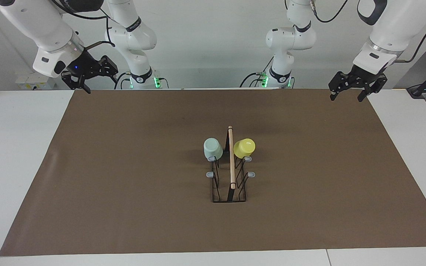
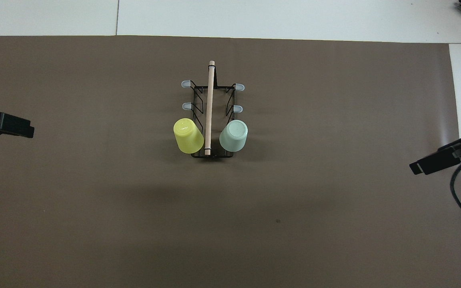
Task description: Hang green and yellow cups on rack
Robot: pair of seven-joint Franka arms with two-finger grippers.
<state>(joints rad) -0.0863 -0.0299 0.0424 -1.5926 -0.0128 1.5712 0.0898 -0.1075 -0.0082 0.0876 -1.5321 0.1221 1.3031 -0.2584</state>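
The rack (image 1: 229, 173) is found standing at the middle of the brown mat (image 1: 124, 184) on the worktop (image 1: 13, 147), its wooden rod (image 1: 231, 157) running along the top. In the overhead view, with the rack's centre taken as the dial, the yellow cup (image 2: 187, 135) is hung at about 8 o'clock and the green cup (image 2: 233, 135) at about 4 o'clock. Each is seated bottom-up on the peg nearest the robots, one on either side of the rod. The remaining grey-tipped pegs (image 2: 185, 84) are seen bare.

The left hand (image 1: 357, 90) is held raised over the mat's left side, fingers apart, nothing between them. The right hand (image 1: 87, 79) is held raised over the mat's right side, fingers likewise apart and unloaded. Both hands are well apart from the rack.
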